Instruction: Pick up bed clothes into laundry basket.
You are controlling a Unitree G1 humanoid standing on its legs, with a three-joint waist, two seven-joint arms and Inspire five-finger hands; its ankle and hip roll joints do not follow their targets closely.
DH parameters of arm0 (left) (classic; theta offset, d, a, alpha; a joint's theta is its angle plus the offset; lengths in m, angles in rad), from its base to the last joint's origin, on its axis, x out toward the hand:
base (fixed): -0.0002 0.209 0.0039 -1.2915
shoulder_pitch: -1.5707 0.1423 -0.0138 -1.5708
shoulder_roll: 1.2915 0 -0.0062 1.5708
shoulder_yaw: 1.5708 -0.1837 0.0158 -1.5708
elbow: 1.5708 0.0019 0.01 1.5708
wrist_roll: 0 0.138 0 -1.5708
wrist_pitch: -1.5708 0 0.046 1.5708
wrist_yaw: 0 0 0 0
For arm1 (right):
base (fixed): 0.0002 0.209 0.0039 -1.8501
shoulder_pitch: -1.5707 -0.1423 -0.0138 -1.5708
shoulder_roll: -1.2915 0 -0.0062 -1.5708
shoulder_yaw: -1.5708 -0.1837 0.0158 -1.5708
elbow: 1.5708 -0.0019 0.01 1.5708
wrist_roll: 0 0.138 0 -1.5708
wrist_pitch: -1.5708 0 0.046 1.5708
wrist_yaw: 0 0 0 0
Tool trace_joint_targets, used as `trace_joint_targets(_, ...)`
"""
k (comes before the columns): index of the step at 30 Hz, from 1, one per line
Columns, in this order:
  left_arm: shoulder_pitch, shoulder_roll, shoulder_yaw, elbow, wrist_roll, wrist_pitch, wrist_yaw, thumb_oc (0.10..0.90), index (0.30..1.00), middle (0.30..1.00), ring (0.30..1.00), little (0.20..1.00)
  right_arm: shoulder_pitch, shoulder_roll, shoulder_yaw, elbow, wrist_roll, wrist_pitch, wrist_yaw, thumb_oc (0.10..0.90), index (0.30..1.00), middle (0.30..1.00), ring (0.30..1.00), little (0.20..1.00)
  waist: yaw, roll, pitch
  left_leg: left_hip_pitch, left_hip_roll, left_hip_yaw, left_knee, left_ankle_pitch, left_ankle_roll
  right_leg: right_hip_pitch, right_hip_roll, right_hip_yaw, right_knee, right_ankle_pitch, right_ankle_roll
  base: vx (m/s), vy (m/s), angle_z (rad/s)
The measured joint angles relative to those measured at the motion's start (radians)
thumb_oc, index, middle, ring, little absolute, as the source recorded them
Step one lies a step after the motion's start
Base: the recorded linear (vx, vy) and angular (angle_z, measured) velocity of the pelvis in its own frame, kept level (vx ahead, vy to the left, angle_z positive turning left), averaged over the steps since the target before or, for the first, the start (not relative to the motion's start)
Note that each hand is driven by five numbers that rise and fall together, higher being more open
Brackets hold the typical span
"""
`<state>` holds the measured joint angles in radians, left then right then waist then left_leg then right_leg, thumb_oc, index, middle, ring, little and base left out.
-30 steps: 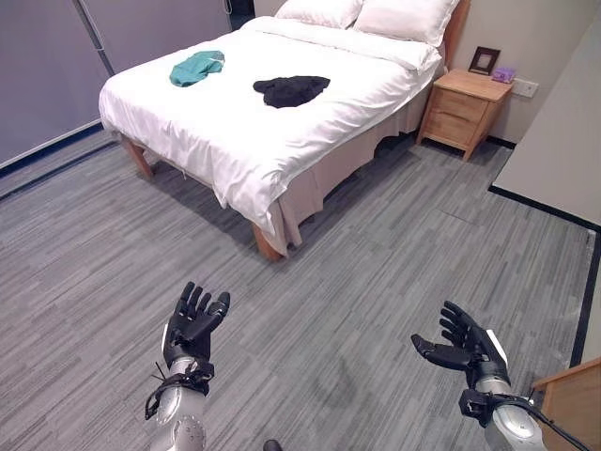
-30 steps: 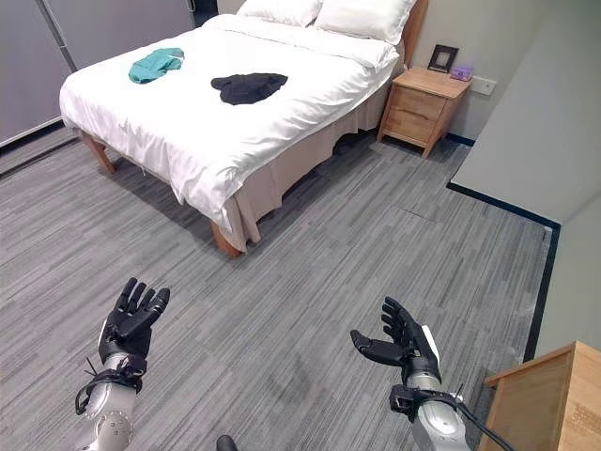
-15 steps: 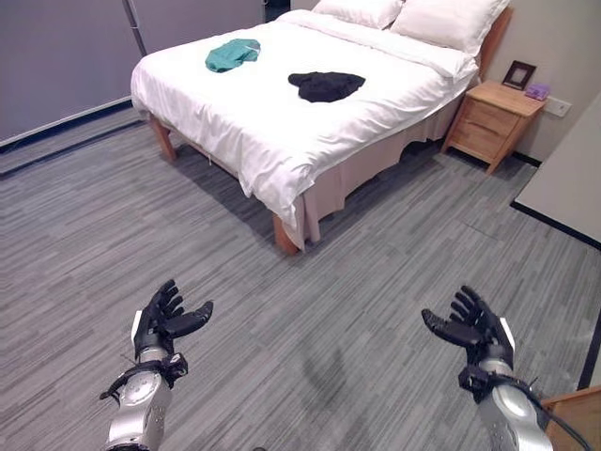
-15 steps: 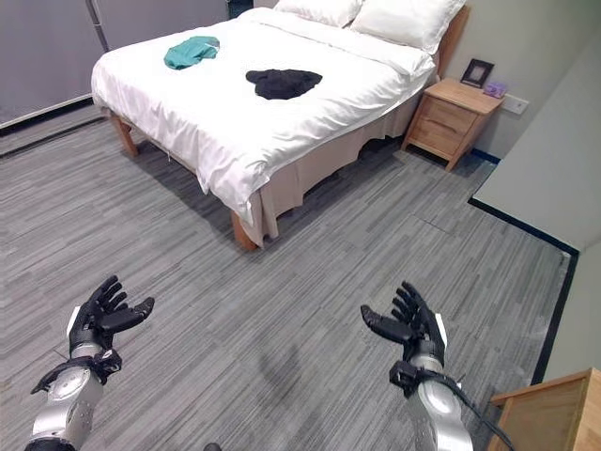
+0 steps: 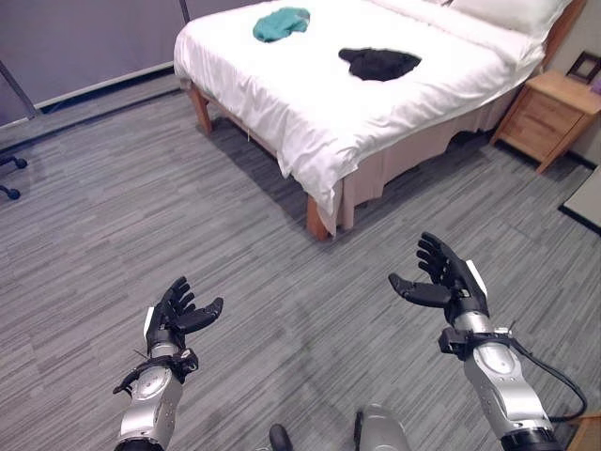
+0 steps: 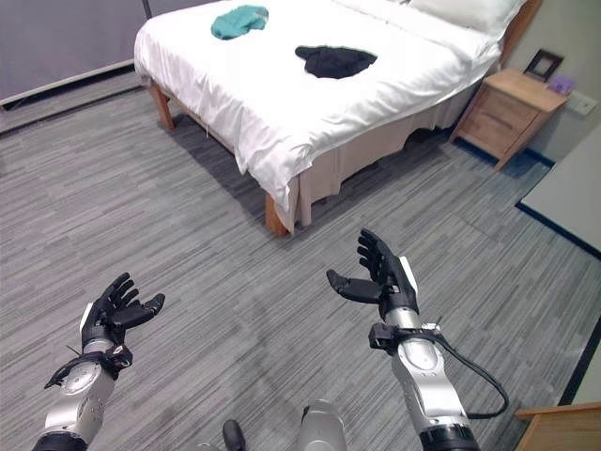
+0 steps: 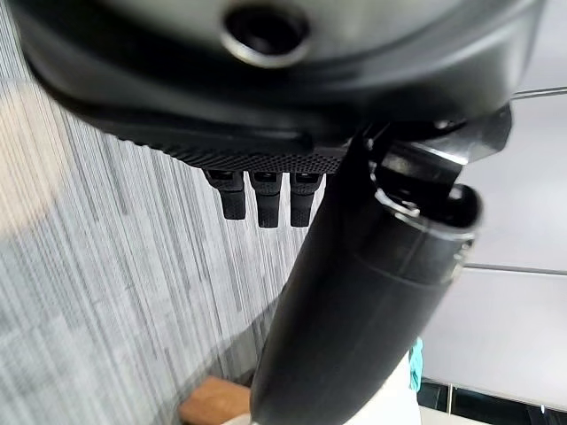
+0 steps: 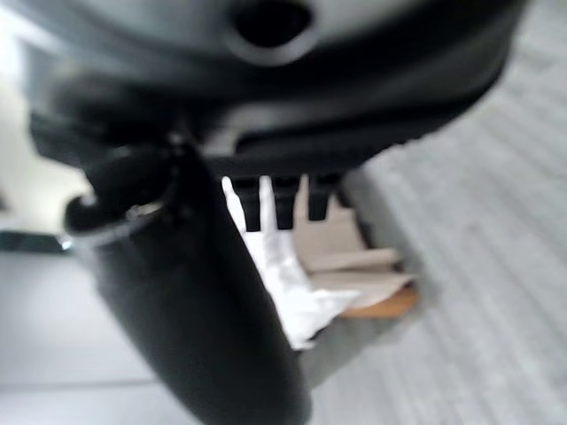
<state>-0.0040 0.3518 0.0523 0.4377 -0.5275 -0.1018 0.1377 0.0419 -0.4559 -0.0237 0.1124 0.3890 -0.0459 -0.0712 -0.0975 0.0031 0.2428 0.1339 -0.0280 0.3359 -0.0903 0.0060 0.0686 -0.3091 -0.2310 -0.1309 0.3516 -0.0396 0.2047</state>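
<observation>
Both empty, fingers spread, left robot hand (image 5: 177,311) and right robot hand (image 5: 447,278) hover over floor, well short of the bed (image 5: 310,103) where teal garment (image 5: 280,23) and black garment (image 5: 378,63) lie, so close in squarely first.

Two garments (image 5: 379,63) (image 5: 280,23) on the bed (image 5: 310,103) — nightstand (image 5: 552,113) at its right, well beyond both hands.

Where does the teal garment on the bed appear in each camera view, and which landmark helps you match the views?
Left eye view: the teal garment lies at the top centre, on the bed's far side.
Right eye view: it lies at the top, left of centre.
Left wrist view: a teal sliver past the thumb may be it.
Right wrist view: I cannot make it out.
Shared landmark: the black garment on the white bed.
</observation>
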Motion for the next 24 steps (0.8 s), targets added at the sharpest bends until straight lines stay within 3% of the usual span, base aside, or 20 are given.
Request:
trace_joint_targets(2, -0.005, -0.002, 0.014, 0.027, -0.013, -0.001, -0.005, 0.8, 0.9, 0.9, 0.9, 0.9, 0.045, 0.011, -0.039, 0.003, 0.0, 0.0, -0.004, 0.8, 0.9, 0.9, 0.9, 0.9, -0.029, 0.0, -0.001, 0.004, -0.012, -0.017, 0.005, -0.019, -0.008, -0.001, -0.004, -0.003, -0.229, 0.048, 0.017, 0.45, -0.143, 0.42)
trace_joint_targets(3, -0.003, -0.004, 0.022, 0.044, -0.018, 0.0, -0.006, 0.8, 0.9, 0.9, 0.9, 0.9, 0.082, 0.014, -0.066, 0.008, -0.006, 0.003, -0.012, 0.8, 0.9, 0.9, 0.9, 0.9, -0.045, -0.006, 0.0, 0.03, -0.024, -0.024, 0.005, -0.042, -0.023, -0.01, -0.007, -0.016, -0.37, 0.106, 0.007, 0.69, -0.245, 0.32)
trace_joint_targets(4, -0.004, -0.006, 0.022, 0.055, -0.02, 0.0, -0.006, 0.8, 0.9, 0.9, 0.9, 0.9, 0.098, 0.018, -0.078, 0.013, -0.01, 0.003, -0.02, 0.8, 0.9, 0.9, 0.9, 0.9, -0.058, -0.007, -0.002, 0.041, -0.025, -0.034, 0.013, -0.063, -0.029, -0.003, -0.007, -0.03, -0.426, 0.123, 0.01, 0.53, -0.19, 0.25)
trace_joint_targets(7, -0.004, -0.022, -0.001, 0.057, -0.027, -0.001, -0.018, 0.8, 0.9, 0.9, 0.9, 0.9, 0.139, 0.017, -0.126, 0.035, -0.014, 0.006, -0.025, 0.8, 0.9, 0.9, 0.9, 0.9, -0.111, -0.003, -0.021, 0.106, -0.009, -0.079, 0.022, -0.124, -0.066, 0.021, 0.005, -0.027, -0.392, 0.152, -0.024, 0.52, -0.234, 0.5)
trace_joint_targets(8, 0.002, -0.056, -0.018, 0.056, -0.042, -0.001, -0.018, 0.8, 0.9, 0.9, 0.9, 0.9, 0.177, 0.017, -0.152, 0.039, -0.014, 0.006, -0.026, 0.8, 0.9, 0.9, 0.9, 0.9, -0.119, 0.028, -0.063, 0.149, 0.028, -0.099, 0.009, -0.14, -0.103, 0.042, 0.05, -0.013, -0.302, 0.163, -0.043, 0.33, -0.214, 0.5)
trace_joint_targets(9, 0.002, -0.064, -0.031, 0.057, -0.05, -0.002, -0.024, 0.8, 0.9, 0.9, 0.9, 0.9, 0.182, 0.011, -0.151, 0.048, -0.014, 0.006, -0.026, 0.8, 0.9, 0.9, 0.9, 0.9, -0.135, 0.037, -0.076, 0.167, 0.054, -0.108, 0.028, -0.144, -0.134, 0.075, 0.079, -0.006, -0.301, 0.209, -0.086, 0.66, -0.538, 0.47)
trace_joint_targets(10, -0.016, -0.07, -0.06, 0.076, -0.061, -0.001, -0.039, 0.8, 0.9, 0.9, 0.9, 0.9, 0.152, 0.014, -0.15, 0.11, -0.014, 0.008, -0.023, 0.8, 0.9, 0.9, 0.9, 0.9, -0.148, 0.04, -0.076, 0.13, 0.109, -0.111, 0.196, -0.183, -0.189, 0.11, 0.107, -0.002, -0.285, 0.219, -0.134, 0.31, -0.342, 0.19)
trace_joint_targets(11, -0.021, -0.08, -0.072, 0.077, -0.065, -0.002, -0.047, 0.8, 0.9, 0.9, 0.9, 0.9, 0.142, 0.014, -0.147, 0.137, -0.012, 0.009, -0.025, 0.8, 0.9, 0.9, 0.9, 0.9, -0.137, 0.036, -0.082, 0.077, 0.134, -0.121, 0.334, -0.168, -0.218, 0.138, 0.121, -0.005, -0.286, 0.195, -0.153, 0.65, -0.648, 0.14)
trace_joint_targets(12, -0.059, -0.109, -0.077, 0.075, -0.091, -0.002, -0.062, 0.8, 0.9, 0.9, 0.9, 0.9, 0.139, 0.008, -0.165, 0.143, 0.007, 0.008, -0.023, 0.8, 0.9, 0.9, 0.9, 0.9, -0.134, 0.015, -0.071, -0.091, 0.208, -0.116, 0.735, -0.088, -0.25, 0.175, 0.119, -0.035, -0.283, 0.164, -0.21, 0.46, -0.433, -0.01)
trace_joint_targets(13, -0.066, -0.12, -0.077, 0.07, -0.104, -0.002, -0.063, 0.8, 0.9, 0.9, 0.9, 0.9, 0.123, 0.003, -0.168, 0.147, 0.013, 0.006, -0.025, 0.8, 0.9, 0.9, 0.9, 0.9, -0.127, 0.008, -0.068, -0.16, 0.233, -0.125, 0.889, -0.029, -0.261, 0.202, 0.13, -0.032, -0.285, 0.132, -0.226, 0.46, -0.424, -0.08)
trace_joint_targets(14, -0.077, -0.127, -0.086, 0.061, -0.109, -0.002, -0.064, 0.8, 0.9, 0.9, 0.9, 0.9, 0.114, -0.007, -0.179, 0.144, 0.03, -0.001, -0.029, 0.8, 0.9, 0.9, 0.9, 0.9, -0.107, -0.003, -0.057, -0.239, 0.219, -0.187, 1.044, 0.091, -0.251, 0.246, 0.153, 0.005, -0.294, 0.096, -0.27, 0.31, -0.172, -0.46)
trace_joint_targets(15, -0.095, -0.128, -0.098, 0.045, -0.111, -0.004, -0.068, 0.8, 0.9, 0.9, 0.9, 0.9, 0.104, -0.002, -0.197, 0.146, 0.04, -0.003, -0.046, 0.8, 0.9, 0.9, 0.9, 0.9, -0.079, -0.024, -0.042, -0.299, 0.197, -0.209, 1.166, 0.083, -0.237, 0.289, 0.15, 0.021, -0.313, 0.108, -0.265, 0.32, -0.092, -0.76)
trace_joint_targets(16, -0.096, -0.121, -0.098, 0.039, -0.113, -0.008, -0.067, 0.8, 0.9, 0.9, 0.9, 0.9, 0.096, -0.001, -0.189, 0.147, 0.05, -0.003, -0.05, 0.8, 0.9, 0.9, 0.9, 0.9, -0.054, -0.052, -0.024, -0.313, 0.181, -0.184, 1.168, 0.074, -0.225, 0.326, 0.148, 0.044, -0.326, 0.109, -0.27, 0.69, -0.116, -0.79)
trace_joint_targets(17, -0.092, -0.113, -0.093, 0.04, -0.119, -0.007, -0.063, 0.8, 0.9, 0.9, 0.9, 0.9, 0.068, -0.005, -0.169, 0.144, 0.056, -0.016, -0.052, 0.8, 0.9, 0.9, 0.9, 0.9, -0.047, -0.077, -0.019, -0.369, 0.163, -0.176, 1.129, 0.065, -0.212, 0.378, 0.155, 0.075, -0.34, 0.068, -0.293, 0.51, -0.054, -0.64)
trace_joint_targets(18, -0.086, -0.113, -0.089, 0.044, -0.119, -0.01, -0.064, 0.8, 0.9, 0.9, 0.9, 0.9, 0.059, -0.006, -0.165, 0.142, 0.058, -0.021, -0.053, 0.8, 0.9, 0.9, 0.9, 0.9, -0.037, -0.09, -0.012, -0.383, 0.161, -0.161, 1.071, 0.045, -0.205, 0.404, 0.161, 0.092, -0.35, 0.051, -0.29, 0.71, 0.016, -0.59)
trace_joint_targets(19, -0.083, -0.109, -0.087, 0.045, -0.119, -0.012, -0.064, 0.8, 0.9, 0.9, 0.9, 0.9, 0.046, -0.004, -0.156, 0.142, 0.058, -0.021, -0.053, 0.8, 0.9, 0.9, 0.9, 0.9, -0.02, -0.09, -0.013, -0.381, 0.175, -0.131, 0.962, 0.03, -0.191, 0.427, 0.168, 0.119, -0.363, 0.055, -0.287, 0.59, 0.106, -0.91)
trace_joint_targets(20, -0.077, -0.089, -0.094, 0.07, -0.119, -0.006, -0.064, 0.8, 0.9, 0.9, 0.9, 0.9, 0.026, -0.006, -0.129, 0.137, 0.058, -0.027, -0.047, 0.8, 0.9, 0.9, 0.9, 0.9, -0.007, -0.078, -0.016, -0.408, 0.215, -0.074, 0.772, 0.03, -0.195, 0.481, 0.203, 0.15, -0.395, 0.022, -0.263, 0.59, 0.103, -0.82)
trace_joint_targets(21, -0.076, -0.081, -0.094, 0.081, -0.119, -0.001, -0.065, 0.8, 0.9, 0.9, 0.9, 0.9, 0.024, -0.006, -0.117, 0.138, 0.057, -0.031, -0.043, 0.8, 0.9, 0.9, 0.9, 0.9, -0.013, -0.073, -0.017, -0.404, 0.235, -0.054, 0.665, 0.035, -0.188, 0.511, 0.222, 0.147, -0.404, 0.019, -0.284, 0.44, 0.133, -0.74)
trace_joint_targets(23, -0.065, -0.075, -0.093, 0.1, -0.12, -0.002, -0.064, 0.8, 0.9, 0.9, 0.9, 0.9, 0.032, -0.006, -0.089, 0.136, 0.056, -0.031, -0.041, 0.8, 0.9, 0.9, 0.9, 0.9, 0.004, -0.058, -0.026, -0.386, 0.24, -0.049, 0.37, 0.072, -0.197, 0.571, 0.25, 0.17, -0.415, -0.012, -0.265, 0.59, 0.173, -0.77)
trace_joint_targets(24, -0.061, -0.07, -0.091, 0.112, -0.12, -0.002, -0.063, 0.8, 0.9, 0.9, 0.9, 0.9, 0.034, -0.005, -0.077, 0.136, 0.054, -0.031, -0.042, 0.8, 0.9, 0.9, 0.9, 0.9, 0.01, -0.048, -0.037, -0.379, 0.222, -0.088, 0.199, 0.101, -0.198, 0.62, 0.246, 0.189, -0.439, -0.047, -0.226, 0.56, 0.151, -0.95)
